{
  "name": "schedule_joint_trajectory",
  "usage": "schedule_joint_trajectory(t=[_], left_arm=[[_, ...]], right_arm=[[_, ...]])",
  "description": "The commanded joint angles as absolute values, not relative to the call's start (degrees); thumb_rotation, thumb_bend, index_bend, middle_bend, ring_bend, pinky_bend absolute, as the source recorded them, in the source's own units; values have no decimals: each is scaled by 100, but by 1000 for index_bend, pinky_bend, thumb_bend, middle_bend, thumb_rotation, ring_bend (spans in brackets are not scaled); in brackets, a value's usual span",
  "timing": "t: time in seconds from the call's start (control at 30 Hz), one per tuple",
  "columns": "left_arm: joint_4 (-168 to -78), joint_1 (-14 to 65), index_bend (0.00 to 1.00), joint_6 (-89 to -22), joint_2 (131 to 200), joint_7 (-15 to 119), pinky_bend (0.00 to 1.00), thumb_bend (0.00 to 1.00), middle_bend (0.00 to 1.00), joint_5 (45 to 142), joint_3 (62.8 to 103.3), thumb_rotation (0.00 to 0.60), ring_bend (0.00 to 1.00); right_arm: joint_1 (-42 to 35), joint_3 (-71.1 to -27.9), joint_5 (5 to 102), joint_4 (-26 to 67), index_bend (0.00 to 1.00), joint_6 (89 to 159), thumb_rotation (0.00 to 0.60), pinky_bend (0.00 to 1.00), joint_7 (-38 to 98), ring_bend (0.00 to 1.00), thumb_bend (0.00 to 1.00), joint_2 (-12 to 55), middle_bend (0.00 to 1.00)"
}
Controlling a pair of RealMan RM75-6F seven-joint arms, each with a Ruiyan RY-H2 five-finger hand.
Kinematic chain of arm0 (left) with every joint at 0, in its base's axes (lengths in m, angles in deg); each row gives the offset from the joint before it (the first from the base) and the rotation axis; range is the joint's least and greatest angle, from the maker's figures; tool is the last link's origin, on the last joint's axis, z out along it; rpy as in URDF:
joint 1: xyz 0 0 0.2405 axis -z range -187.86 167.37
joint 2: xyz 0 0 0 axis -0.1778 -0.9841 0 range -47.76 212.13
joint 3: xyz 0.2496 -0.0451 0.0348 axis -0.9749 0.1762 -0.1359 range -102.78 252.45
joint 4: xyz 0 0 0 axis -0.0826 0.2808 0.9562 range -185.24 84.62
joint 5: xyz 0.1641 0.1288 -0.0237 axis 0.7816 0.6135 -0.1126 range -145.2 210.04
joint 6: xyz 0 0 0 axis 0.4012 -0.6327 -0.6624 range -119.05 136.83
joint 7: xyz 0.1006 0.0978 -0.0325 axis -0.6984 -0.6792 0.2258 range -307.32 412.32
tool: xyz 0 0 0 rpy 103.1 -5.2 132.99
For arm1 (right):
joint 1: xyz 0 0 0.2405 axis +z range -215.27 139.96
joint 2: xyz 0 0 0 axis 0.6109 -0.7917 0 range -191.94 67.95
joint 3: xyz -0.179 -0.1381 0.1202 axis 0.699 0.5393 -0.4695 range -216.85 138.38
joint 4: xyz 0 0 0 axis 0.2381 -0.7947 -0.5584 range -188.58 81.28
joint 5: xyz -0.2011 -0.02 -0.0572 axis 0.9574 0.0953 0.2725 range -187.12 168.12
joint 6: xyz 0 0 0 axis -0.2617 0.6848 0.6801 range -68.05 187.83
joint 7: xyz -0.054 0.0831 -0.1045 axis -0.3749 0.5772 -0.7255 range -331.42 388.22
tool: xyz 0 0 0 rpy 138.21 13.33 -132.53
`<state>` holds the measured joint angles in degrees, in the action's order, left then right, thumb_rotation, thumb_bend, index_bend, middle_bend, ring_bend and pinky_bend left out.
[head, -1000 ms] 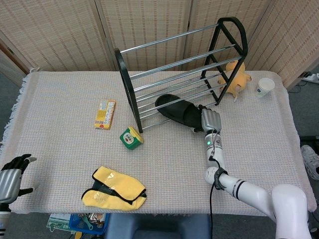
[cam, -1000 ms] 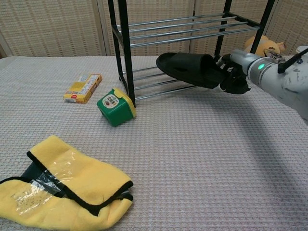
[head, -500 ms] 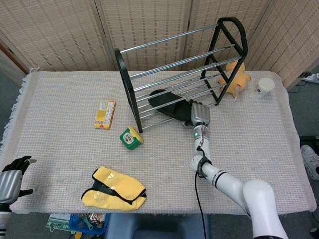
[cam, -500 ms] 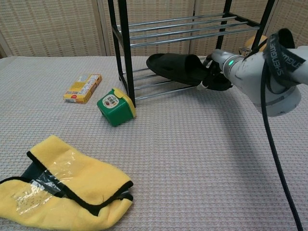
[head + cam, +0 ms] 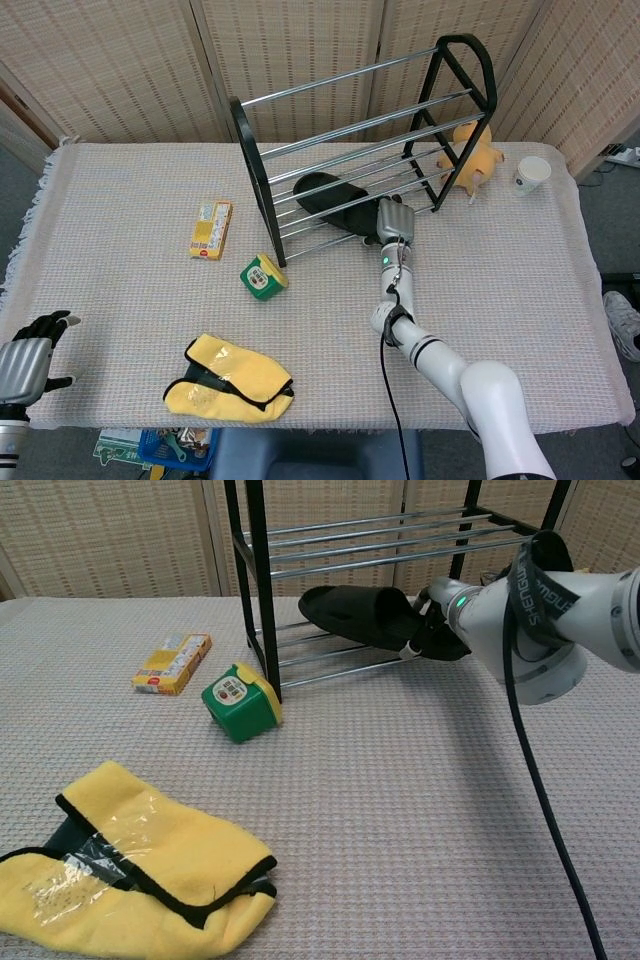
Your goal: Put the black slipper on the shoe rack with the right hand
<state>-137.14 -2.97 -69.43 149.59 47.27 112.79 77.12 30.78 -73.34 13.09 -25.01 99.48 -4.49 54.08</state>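
The right hand (image 5: 393, 221) grips the black slipper (image 5: 335, 199) on the shoe rack (image 5: 262, 160)'s lower bars, green box (image 5: 263, 276) near its post.

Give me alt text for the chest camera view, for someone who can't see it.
The robot's right hand holds a black slipper by one end, its other end lying over the lower rails of a black metal shoe rack. On the woven tablecloth in front are a small green carton, a yellow snack box and a yellow cloth.
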Motion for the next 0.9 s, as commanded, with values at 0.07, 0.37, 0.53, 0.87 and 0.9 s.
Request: schedule_joint_trajectory(t=[0.07, 0.37, 0.53, 0.87, 0.9], left_arm=[[-13708, -296, 279, -6932, 14966, 4729, 310, 174, 209, 11273, 7705, 600, 198], [-13708, -276, 284, -6852, 14967, 4737, 310, 174, 209, 11237, 7688, 600, 198], [-13705, -264, 290, -6836, 14977, 4779, 310, 174, 209, 11257, 7678, 600, 199], [-13668, -258, 292, -6823, 14998, 4853, 310, 174, 209, 11281, 7660, 600, 198], [-13665, -257, 294, -6821, 15003, 4862, 310, 174, 209, 11285, 7658, 600, 198]], right_arm=[[3087, -7402, 1271, -2670, 155, 9815, 600, 340, -468, 113, 197, 5487, 220], [2994, -7448, 1356, -2730, 0, 9585, 600, 264, -392, 40, 175, 5484, 132], [2874, -7426, 1572, -2545, 0, 9646, 600, 240, -133, 19, 174, 5394, 114], [2471, -7251, 1814, -1834, 0, 9858, 600, 236, 23, 13, 164, 5053, 101], [2442, -7234, 1821, -1767, 0, 9870, 600, 236, 27, 13, 164, 5025, 100]])
